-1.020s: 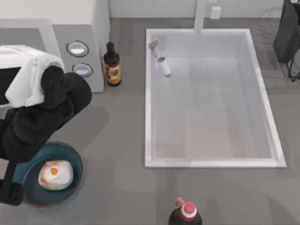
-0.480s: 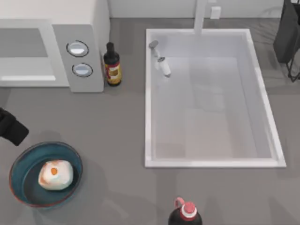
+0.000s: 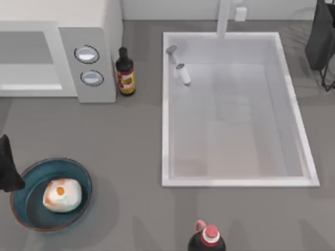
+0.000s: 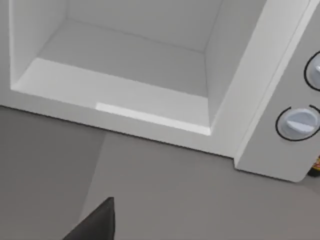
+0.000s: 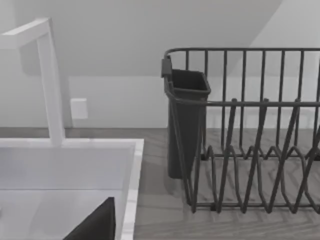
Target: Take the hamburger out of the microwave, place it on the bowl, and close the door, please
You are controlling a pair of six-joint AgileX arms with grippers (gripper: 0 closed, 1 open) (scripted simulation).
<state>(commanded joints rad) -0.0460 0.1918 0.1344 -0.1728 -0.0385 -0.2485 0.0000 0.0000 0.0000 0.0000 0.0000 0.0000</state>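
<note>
Where the surface [image 3: 131,136] meets its near left corner, the bowl [image 3: 31,209] stands with the hamburger [image 3: 62,195] resting inside it, a little toward the bowl's right side. Just left of the bowl, at the left edge, a dark tip of the left arm [image 3: 7,167] overlaps the bowl's rim; whether the left hand is open or closed cannot be told, and nothing is seen in its hold. In the left wrist view a dark finger [image 4: 95,225] shows at the lower edge of the picture above bare grey surface, apart from the microwave.

At the far left corner stands the microwave [image 3: 78,31], its two knobs [image 3: 87,54] on the grey panel on its right side. The left wrist view looks into its open cavity [image 4: 130,75], which is white and bare inside. The door cannot be made out in these pictures.

Just right of the microwave stands a dark bottle [image 3: 125,71] with a yellow-red label, touching nothing. A white sink [image 3: 166,104] takes up the middle and right of the surface, with a tap [image 3: 224,18] at its far edge. At the near edge, a dark bottle with a red cap [image 3: 208,239] stands below the sink's near left corner.

A dish rack [image 5: 240,130] sits at the far right corner. In the right wrist view a dark finger [image 5: 97,225] of the right hand shows over the sink; its opening cannot be told.
</note>
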